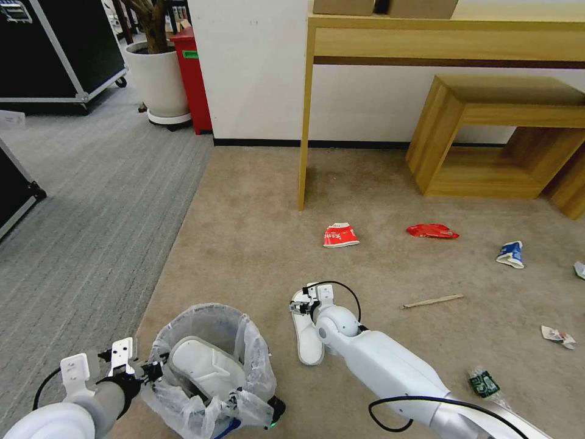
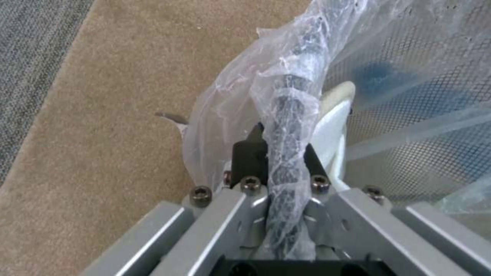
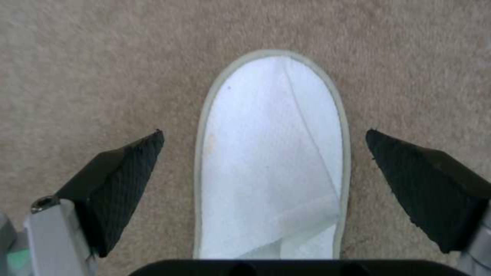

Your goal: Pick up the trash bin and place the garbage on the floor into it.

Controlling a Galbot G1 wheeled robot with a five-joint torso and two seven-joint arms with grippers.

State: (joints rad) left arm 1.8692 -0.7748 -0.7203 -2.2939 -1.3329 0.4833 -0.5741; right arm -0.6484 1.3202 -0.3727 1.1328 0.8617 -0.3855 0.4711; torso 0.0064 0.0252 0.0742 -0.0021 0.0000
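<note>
the trash bin (image 1: 210,372) sits low at the robot's left, lined with a crinkly clear bag, and one white slipper (image 1: 204,366) already lies inside it. the left gripper (image 2: 284,153) is clamped narrow on the bin's rim, with the bag bunched between its fingers; through the mesh wall beside it the slipper inside shows pale.

just to the right of the bin, on the tan carpet (image 1: 256,231), lies the second slipper (image 3: 271,153), flat and sole down. the right gripper (image 3: 263,168) hovers directly over it, spread wide, one dark finger (image 3: 125,172) on each side of the slipper and both apart from it.

farther out lies the rest of the litter: a crushed red and white cup (image 1: 340,235), a red wrapper (image 1: 432,231), a blue and white carton (image 1: 511,253), a wooden stick (image 1: 433,300), a scrap of crumpled paper (image 1: 557,336) and a bottle with a green label (image 1: 485,384) near the right arm. a wooden table (image 1: 426,36) and a low bench (image 1: 499,134) stand against the wall beyond.

the step in hand looks like the grasp of the second slipper. the next move probably calls for lowering until the fingers reach the carpet, closing across the slipper's width, then lifting it over the bin's open mouth.
</note>
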